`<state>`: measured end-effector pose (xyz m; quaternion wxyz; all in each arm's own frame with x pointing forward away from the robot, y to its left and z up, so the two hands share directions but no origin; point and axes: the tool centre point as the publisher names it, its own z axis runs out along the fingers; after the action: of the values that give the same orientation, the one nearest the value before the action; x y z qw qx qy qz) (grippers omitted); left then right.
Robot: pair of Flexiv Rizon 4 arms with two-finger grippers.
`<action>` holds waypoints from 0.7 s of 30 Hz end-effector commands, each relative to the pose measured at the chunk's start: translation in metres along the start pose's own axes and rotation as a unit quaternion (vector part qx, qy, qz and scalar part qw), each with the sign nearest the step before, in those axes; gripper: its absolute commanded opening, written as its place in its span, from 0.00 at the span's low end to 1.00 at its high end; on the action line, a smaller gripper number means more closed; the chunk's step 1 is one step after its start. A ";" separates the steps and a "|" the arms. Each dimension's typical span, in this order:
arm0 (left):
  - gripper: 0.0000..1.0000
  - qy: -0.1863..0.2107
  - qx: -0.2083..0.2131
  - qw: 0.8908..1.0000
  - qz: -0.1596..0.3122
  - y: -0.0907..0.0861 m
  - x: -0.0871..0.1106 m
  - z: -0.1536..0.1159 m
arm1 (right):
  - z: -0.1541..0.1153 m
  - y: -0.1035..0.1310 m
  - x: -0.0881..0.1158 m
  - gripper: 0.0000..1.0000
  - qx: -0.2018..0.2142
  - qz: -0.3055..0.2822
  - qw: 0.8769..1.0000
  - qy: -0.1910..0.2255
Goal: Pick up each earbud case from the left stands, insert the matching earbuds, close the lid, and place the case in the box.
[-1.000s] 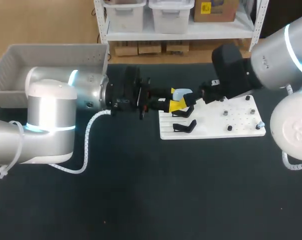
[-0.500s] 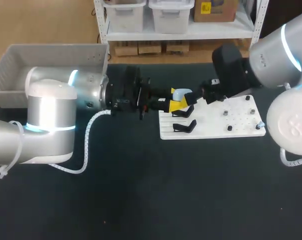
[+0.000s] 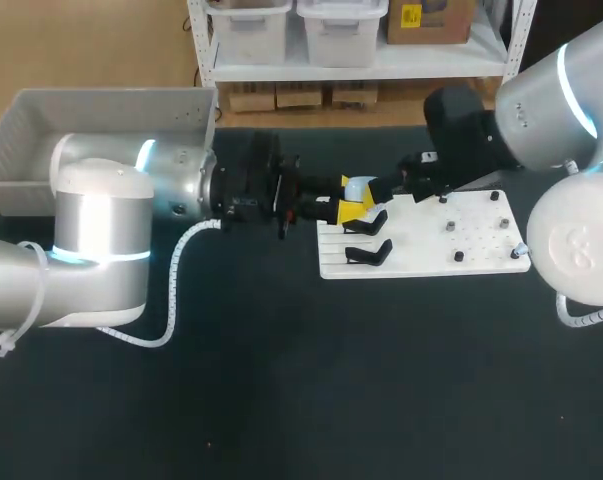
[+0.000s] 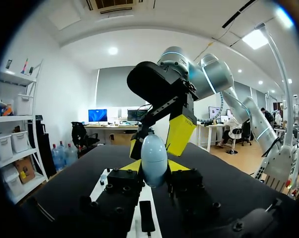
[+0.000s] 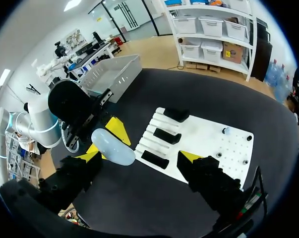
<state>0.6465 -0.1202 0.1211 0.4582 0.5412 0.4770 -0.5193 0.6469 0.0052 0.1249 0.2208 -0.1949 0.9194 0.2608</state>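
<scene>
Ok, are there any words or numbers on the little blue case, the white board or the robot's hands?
None that can be read.
The earbud case is plain pale blue.
The white board shows only holes and pegs.
The yellow tips of the left gripper are bare; one on the right gripper has small dark lettering, too small to read.

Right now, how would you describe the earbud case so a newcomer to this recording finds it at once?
Find the white board on the table's right half, then the black stands along its left edge. Over them the left end effector grips the earbud case between its yellow tips. It is the only pale blue, egg-shaped thing there; the stands are black and low.
</scene>
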 end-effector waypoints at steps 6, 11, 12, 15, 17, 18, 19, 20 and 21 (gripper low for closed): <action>0.00 -0.002 -0.003 1.000 0.002 -0.003 0.001 0.000 | -0.010 -0.001 -0.007 1.00 0.021 -0.002 1.000 -0.020; 0.00 -0.002 -0.003 1.000 0.002 -0.003 0.001 0.000 | -0.024 -0.001 -0.015 1.00 0.041 -0.017 0.998 -0.036; 0.00 -0.002 -0.003 1.000 0.002 -0.003 0.001 0.000 | -0.028 -0.002 -0.016 1.00 0.051 -0.023 0.998 -0.039; 0.00 -0.002 -0.003 1.000 0.002 -0.003 0.001 0.000 | -0.042 -0.009 -0.019 1.00 0.092 -0.049 0.994 -0.042; 0.00 -0.002 -0.003 1.000 0.002 -0.003 0.001 0.000 | -0.052 -0.015 -0.021 1.00 0.113 -0.061 0.991 -0.039; 0.00 0.000 -0.001 1.000 0.007 -0.003 0.000 0.000 | -0.056 -0.020 -0.021 1.00 0.126 -0.067 0.989 -0.035; 0.00 0.001 0.001 1.000 0.012 -0.002 -0.001 0.000 | -0.060 -0.024 -0.021 1.00 0.140 -0.072 0.987 -0.030; 0.00 0.005 0.003 1.000 0.017 -0.002 -0.002 0.000 | -0.064 -0.029 -0.020 1.00 0.153 -0.077 0.985 -0.025; 0.00 0.007 0.004 1.000 0.022 -0.002 -0.002 0.001 | -0.067 -0.033 -0.018 1.00 0.163 -0.078 0.983 -0.019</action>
<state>0.6446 -0.1209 0.1213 0.4638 0.5541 0.4663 -0.5103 0.6682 -0.0416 0.1577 0.2706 -0.2474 0.9131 0.1783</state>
